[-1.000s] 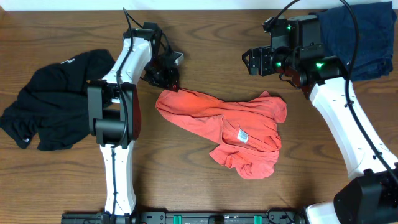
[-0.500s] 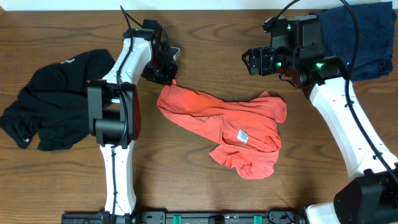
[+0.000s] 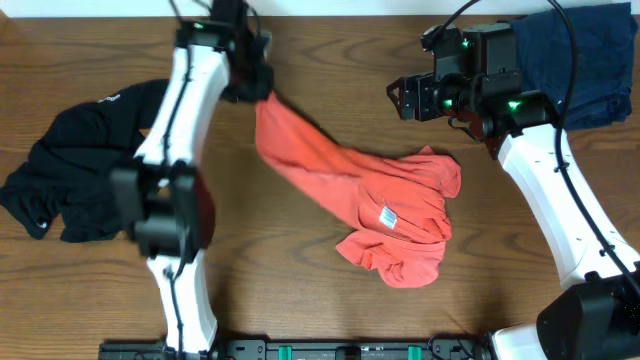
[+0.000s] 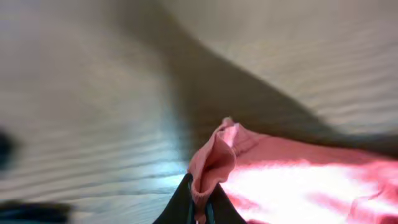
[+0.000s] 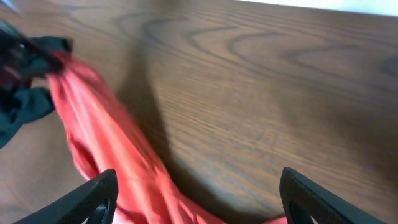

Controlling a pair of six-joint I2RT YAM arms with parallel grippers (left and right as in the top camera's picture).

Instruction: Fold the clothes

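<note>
Well, the left gripper [image 3: 256, 88] is pinching the far left corner of the shirt [image 3: 370, 195], its jaws shut tight on a small fold of red cloth. From the left wrist camera the fingertips [image 4: 198, 208] are meeting on that fold, and the shirt [image 4: 280, 180] is spreading away behind it, with a dark shadow falling on the table [image 4: 93, 93] beyond. The pinched corner is standing up off the wood. From that corner the cloth is running in a long stretched band down to the rest of the shirt, which is lying bunched and rumpled on the table [image 3: 320, 290]. A white label [image 3: 391, 219] is showing face up on the bunched part. The left arm is looking blurred from overhead.

The right gripper [image 3: 400, 98] is hanging beyond the shirt's far right edge, clear of the cloth, with its jaws spread wide and nothing between them. Its own camera is looking between the two fingers [image 5: 93, 196] at bare wood and at the stretched band of the shirt [image 5: 99, 137].

A black garment [image 3: 75, 165] is lying crumpled well to the left of the shirt, apart from it. A blue cloth [image 3: 590, 60] is lying off past the shirt's right side, behind the right arm.
</note>
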